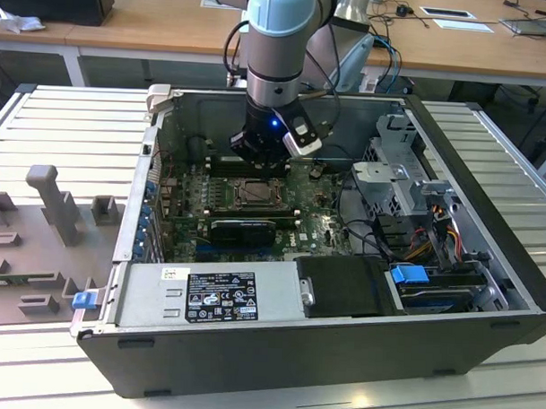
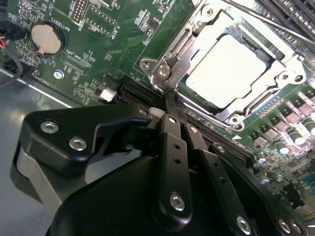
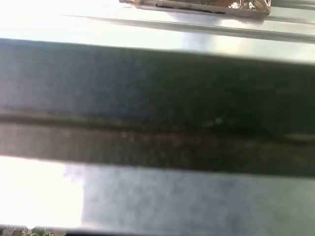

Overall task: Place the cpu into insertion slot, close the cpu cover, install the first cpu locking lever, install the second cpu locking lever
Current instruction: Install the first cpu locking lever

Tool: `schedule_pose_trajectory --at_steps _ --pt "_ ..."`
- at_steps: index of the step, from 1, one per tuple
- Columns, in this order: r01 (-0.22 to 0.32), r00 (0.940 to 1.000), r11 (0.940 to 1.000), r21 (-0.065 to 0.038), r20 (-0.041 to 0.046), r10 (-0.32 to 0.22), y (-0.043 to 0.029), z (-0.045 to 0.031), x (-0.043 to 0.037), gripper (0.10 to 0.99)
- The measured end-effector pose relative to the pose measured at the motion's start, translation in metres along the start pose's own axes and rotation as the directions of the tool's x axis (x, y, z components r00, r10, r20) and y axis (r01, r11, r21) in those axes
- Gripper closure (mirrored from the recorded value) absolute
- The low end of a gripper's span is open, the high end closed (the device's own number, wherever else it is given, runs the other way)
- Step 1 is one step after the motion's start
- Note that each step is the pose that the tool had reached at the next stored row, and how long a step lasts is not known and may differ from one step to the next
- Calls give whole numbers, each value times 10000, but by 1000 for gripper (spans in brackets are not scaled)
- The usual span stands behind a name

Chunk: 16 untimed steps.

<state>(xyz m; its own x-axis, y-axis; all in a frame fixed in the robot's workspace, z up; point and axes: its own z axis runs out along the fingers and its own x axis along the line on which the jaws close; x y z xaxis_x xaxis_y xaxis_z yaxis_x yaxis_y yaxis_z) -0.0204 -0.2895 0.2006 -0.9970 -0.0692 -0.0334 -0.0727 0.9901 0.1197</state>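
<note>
My claw (image 2: 170,105) hangs inside the open computer case (image 1: 485,293), just above the green motherboard (image 2: 113,44). Its black fingers (image 2: 172,147) are pressed together, pinching nothing, with the tips at the corner of the insertion slot (image 2: 231,118). The cpu (image 2: 224,69) lies flat in that slot, pale face up, edges square to the frame. The cpu cover (image 2: 184,46) is folded down around the chip, its window framing it. A round coin battery (image 2: 45,38) sits on the board, well apart from the slot.
</note>
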Motion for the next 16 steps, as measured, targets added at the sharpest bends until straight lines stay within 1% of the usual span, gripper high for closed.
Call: schedule_pose_trajectory --at_steps 1,5,6,8,16 --pt "0 10000 10000 -3 2 0 3 -16 -1 980" --pt "1 10000 10000 16 -8 -1 15 -143 -4 980" --pt "1 10000 10000 15 -8 -1 17 -160 -5 980" --pt "2 10000 10000 12 -8 -2 16 -164 -5 980" --pt "1 10000 10000 16 -10 -1 -34 -171 -1 980"
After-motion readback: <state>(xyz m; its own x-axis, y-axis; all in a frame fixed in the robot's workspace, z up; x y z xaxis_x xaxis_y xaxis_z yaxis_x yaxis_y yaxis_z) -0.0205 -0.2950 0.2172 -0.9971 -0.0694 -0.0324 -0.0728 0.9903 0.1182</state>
